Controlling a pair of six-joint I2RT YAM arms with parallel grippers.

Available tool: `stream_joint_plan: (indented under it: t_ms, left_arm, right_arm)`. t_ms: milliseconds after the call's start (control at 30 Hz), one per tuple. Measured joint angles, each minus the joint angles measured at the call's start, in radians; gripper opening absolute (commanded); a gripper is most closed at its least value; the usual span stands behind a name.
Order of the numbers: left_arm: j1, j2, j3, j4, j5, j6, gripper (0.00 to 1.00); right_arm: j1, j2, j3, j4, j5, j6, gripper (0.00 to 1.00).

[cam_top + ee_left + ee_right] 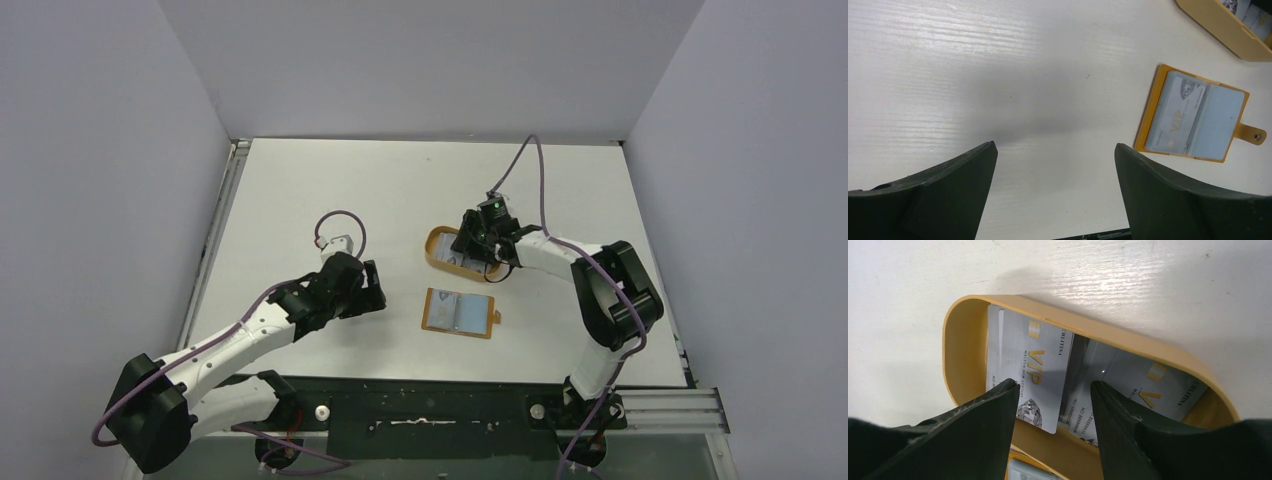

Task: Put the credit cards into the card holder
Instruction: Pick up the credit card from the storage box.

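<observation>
The card holder point(460, 312) lies open and flat on the table, orange-brown with a snap tab on its right. In the left wrist view the card holder point(1220, 120) shows a pale card point(1175, 112) in its left clear pocket. More credit cards point(1028, 360) lie loose in an oval tan tray point(955, 345), overlapping one another. My right gripper point(1052, 386) hangs over that tray, jaws apart, with one card's corner below the gap and nothing pinched. My left gripper point(1055, 145) is open above bare table, left of the holder.
The tan tray point(436, 240) sits just behind the holder, near the right arm's wrist. White walls close in the table on three sides. A metal rail runs along the left edge point(215, 240). Both arm bases stand at the near edge.
</observation>
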Motion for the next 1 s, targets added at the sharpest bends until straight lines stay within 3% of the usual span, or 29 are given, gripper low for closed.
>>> stream_joint_plan:
  t_ms: [133, 600, 1000]
  left_arm:
    - [0.0, 0.0, 0.0, 0.0, 0.0, -0.001, 0.86]
    - [0.0, 0.003, 0.0, 0.0, 0.004, -0.002, 0.86]
    - [0.001, 0.01, 0.0, 0.0, 0.013, -0.006, 0.85]
  right_arm:
    - [0.002, -0.003, 0.002, 0.0, 0.002, -0.003, 0.58]
    - [0.03, 0.065, 0.107, -0.091, 0.047, -0.057, 0.45]
    - [0.01, 0.037, 0.045, -0.036, 0.024, -0.041, 0.34]
